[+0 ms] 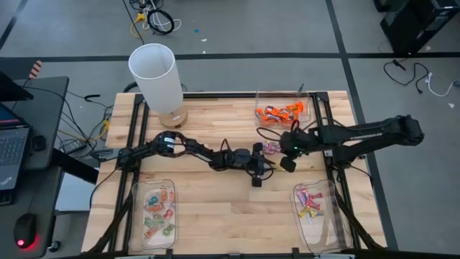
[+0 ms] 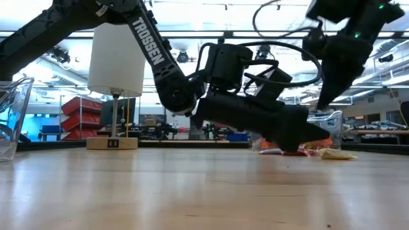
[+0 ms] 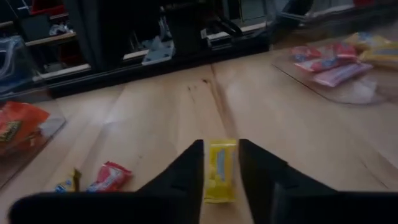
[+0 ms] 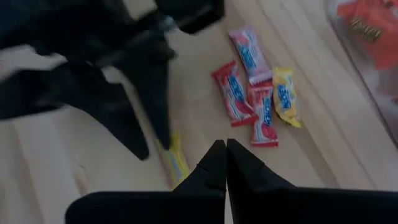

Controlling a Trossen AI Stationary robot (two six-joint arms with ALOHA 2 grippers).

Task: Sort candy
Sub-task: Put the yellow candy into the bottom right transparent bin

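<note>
1. Three trays (image 1: 159, 237) hold sorted candy.
2. Left gripper (image 3: 221, 167), centre frame, fingers spread around a yellow candy (image 3: 220, 169) on the table.
3. Right gripper (image 4: 225, 151) pressed together, above loose candies (image 4: 261, 93) left unsorted.

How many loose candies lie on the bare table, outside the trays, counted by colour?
Red or pink candies: 3
Yellow candies: 2
Total: 5
</note>
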